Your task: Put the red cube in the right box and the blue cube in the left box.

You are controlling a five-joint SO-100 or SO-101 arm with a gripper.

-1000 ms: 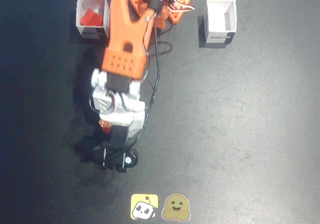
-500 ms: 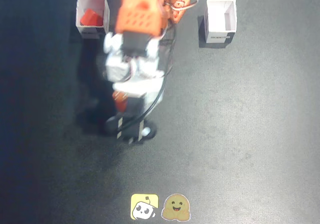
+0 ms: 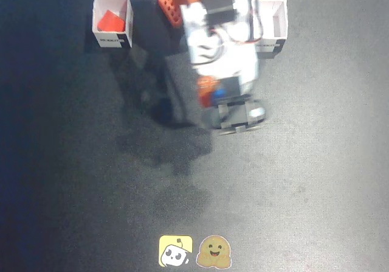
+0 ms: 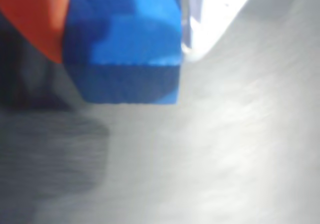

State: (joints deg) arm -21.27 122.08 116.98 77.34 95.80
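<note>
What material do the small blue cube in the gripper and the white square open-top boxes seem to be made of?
The small blue cube: probably plastic or painted wood, with plain matte faces and crisp edges. The white square open-top boxes: likely thin cardboard or paper, given their thin flat walls and the dark printed strip.

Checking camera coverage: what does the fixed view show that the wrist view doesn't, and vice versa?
Only the fixed view shows both boxes: the red cube sits inside the white box at left, and the arm partly covers the white box at right. Only the wrist view shows the blue cube close up, pressed against an orange finger. Both show the blue cube and dark table.
</note>
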